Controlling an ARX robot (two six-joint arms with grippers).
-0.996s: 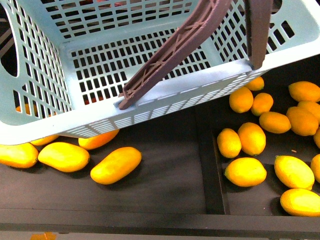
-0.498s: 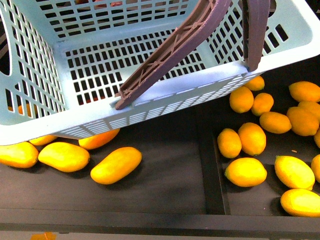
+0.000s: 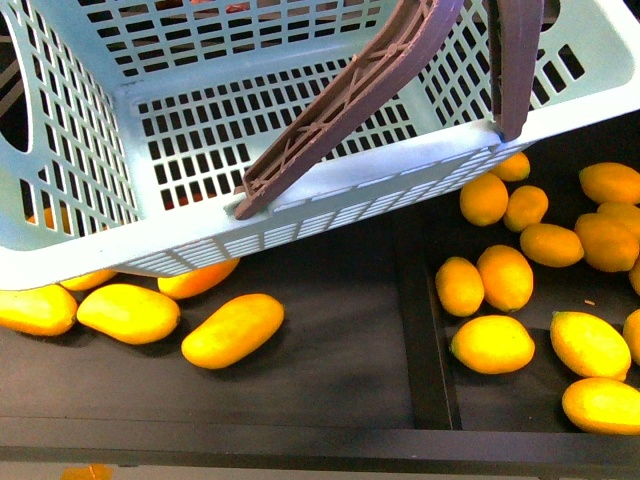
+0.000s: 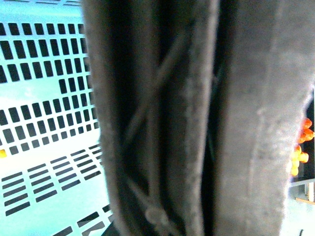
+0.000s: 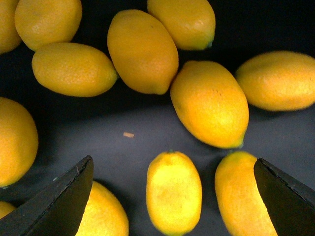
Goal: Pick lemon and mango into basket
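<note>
The light teal basket [image 3: 200, 240] hangs tilted over the left bin in the front view, its two brown handles [image 3: 340, 100] raised. My left gripper is shut on the basket; its wrist view is filled by the blurred brown handles [image 4: 197, 123], with the basket's slotted floor [image 4: 44, 123] beside them, and the gripper itself is hidden. Several mangoes [image 3: 232, 330] lie in the left bin below the basket. Several lemons [image 3: 491, 343] lie in the right bin. My right gripper [image 5: 174, 191] is open above the lemons, with one lemon [image 5: 173, 191] between its fingertips [image 5: 69, 196].
A black divider [image 3: 420, 320] separates the mango bin from the lemon bin. The shelf's front edge [image 3: 320, 445] runs along the bottom of the front view. More lemons crowd around my right gripper [image 5: 142, 49].
The basket has swayed slightly, left then back right. The fruit has not moved.
</note>
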